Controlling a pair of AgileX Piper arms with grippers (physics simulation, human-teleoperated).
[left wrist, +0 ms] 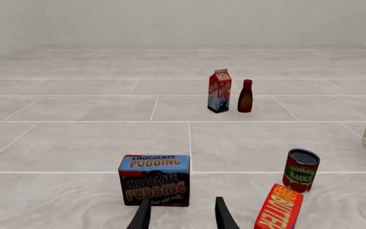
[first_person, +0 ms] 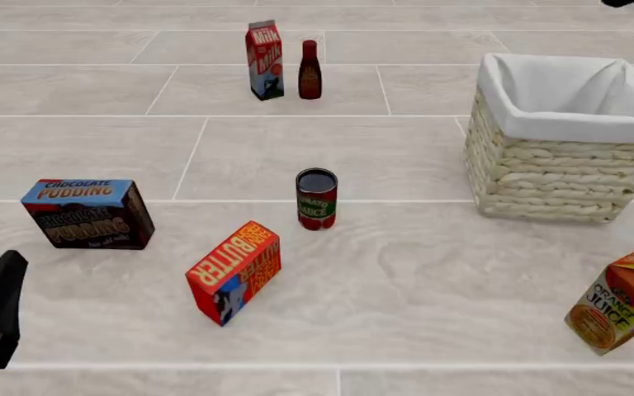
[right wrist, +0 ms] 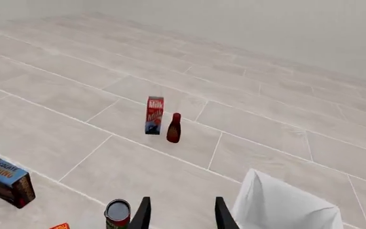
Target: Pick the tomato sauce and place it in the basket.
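Tomato sauce can (first_person: 317, 198) upright mid-counter, well apart from the basket (first_person: 560, 177) toward the right edge, butter box (first_person: 234, 271) just nearer the front edge; left end effector (left wrist: 183, 214) and right end effector (right wrist: 181, 213) both spread apart, holding nothing.

Tomato sauce (first_person: 317, 198): red label, green-and-white band, grey metal top; basket (first_person: 554, 177): cream woven wicker with a white cloth liner; worktop (first_person: 405, 272): pale grey stone-look tiles with light seams. Chocolate pudding box (first_person: 86, 213): dark brown with a blue top and orange lettering; butter box (first_person: 234, 271): red-orange with yellow lettering. Milk carton (first_person: 264, 60): red, white and blue; bottle (first_person: 309, 71): dark red; orange juice carton (first_person: 617, 301): orange with green; left gripper (left wrist: 183, 214): black.
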